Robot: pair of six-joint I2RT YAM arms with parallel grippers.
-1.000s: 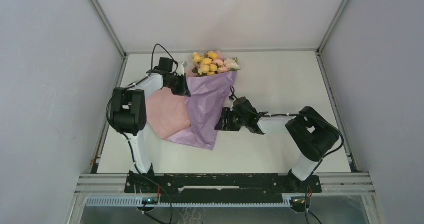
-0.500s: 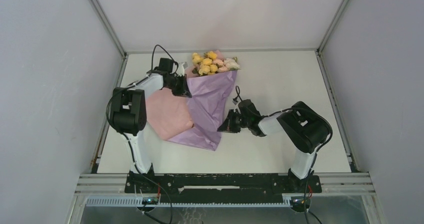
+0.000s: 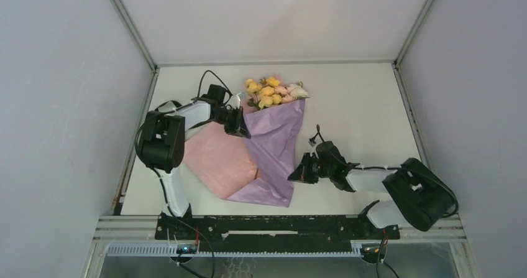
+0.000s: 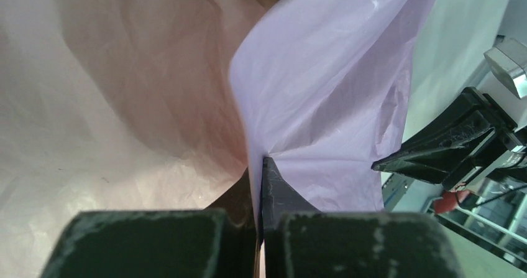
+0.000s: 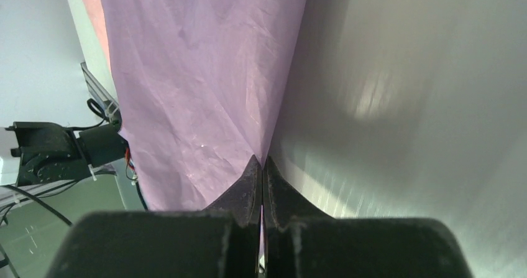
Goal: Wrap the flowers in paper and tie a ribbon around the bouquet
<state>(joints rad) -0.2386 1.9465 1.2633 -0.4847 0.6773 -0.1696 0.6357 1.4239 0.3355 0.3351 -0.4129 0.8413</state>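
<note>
One high overview, two close wrist views.
From above and behind the arm bases [image 3: 180, 211] we look down and forward over the whole worktop [image 3: 360, 104]. On the left wrist we sit just behind the left fingers [image 4: 283, 194], facing along them with the paper [image 4: 329, 73] very near; on the right wrist we look past the right fingers [image 5: 248, 191] at the same sheet from its opposite edge. All three views share that lilac paper.

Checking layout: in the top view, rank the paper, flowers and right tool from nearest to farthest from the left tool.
1. Paper: pinched in the left tool.
2. Flowers: just past it, farther back and to the right.
3. Right tool: across the paper, at its right edge.
</note>
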